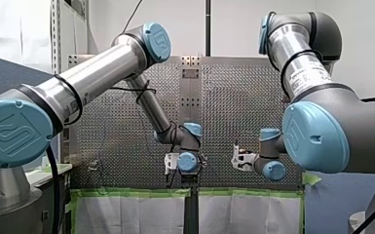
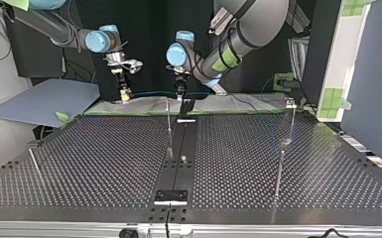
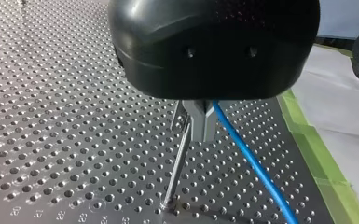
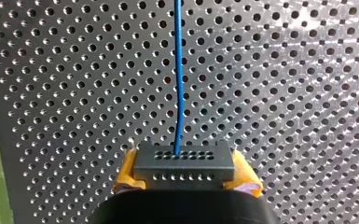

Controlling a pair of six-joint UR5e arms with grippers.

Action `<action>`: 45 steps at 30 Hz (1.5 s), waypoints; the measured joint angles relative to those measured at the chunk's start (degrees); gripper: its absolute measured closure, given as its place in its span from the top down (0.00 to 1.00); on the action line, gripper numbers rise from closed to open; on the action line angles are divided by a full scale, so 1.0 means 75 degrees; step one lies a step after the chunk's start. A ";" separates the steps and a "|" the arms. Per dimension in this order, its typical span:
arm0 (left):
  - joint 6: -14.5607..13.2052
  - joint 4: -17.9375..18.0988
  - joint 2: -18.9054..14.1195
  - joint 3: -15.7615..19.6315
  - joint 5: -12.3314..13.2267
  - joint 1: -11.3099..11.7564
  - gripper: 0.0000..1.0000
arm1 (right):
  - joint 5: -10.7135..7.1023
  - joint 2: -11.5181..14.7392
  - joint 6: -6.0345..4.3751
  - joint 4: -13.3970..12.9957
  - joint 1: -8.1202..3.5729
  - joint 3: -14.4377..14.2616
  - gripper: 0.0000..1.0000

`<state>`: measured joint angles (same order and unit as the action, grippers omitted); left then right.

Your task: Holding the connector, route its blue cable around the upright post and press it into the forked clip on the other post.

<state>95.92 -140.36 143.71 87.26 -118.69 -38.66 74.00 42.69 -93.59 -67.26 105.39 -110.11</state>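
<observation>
Connector (image 4: 184,165), boxy dark-grey block with rows of holes, clamped between my right pincer's (image 4: 186,176) yellow pads (image 4: 126,177); thin blue cable (image 4: 178,70) runs from it at twelve o'clock over perforated metal table (image 4: 284,70). Left pincer (image 3: 200,126): can't tell.

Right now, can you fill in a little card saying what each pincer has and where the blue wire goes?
Right pincer: yellow pads shut on the dark connector
Blue cable: comes out of a hole in the connector, runs ahead over the perforated table
Left pincer: blue cable passes beside it; grip unclear
Thin post: on the table beside the left pincer
</observation>
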 joint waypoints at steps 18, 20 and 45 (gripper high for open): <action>-0.0133 0.0070 0.0416 -0.0038 0.0073 0.0001 0.00 | 0.0314 -0.0132 0.0036 0.0003 -0.0048 -0.0105 0.31; -0.0134 0.0070 0.0442 -0.0085 0.0084 0.0018 0.00 | 0.0333 -0.0219 0.0046 -0.0060 -0.0055 -0.0088 0.31; -0.0163 0.0145 0.0460 -0.0197 0.0261 0.0045 0.00 | 0.0364 -0.0879 -0.0004 -0.0300 -0.0189 0.0219 0.31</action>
<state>94.70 -139.27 147.16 85.78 -116.73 -38.32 76.74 36.10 -93.62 -69.51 103.97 -108.47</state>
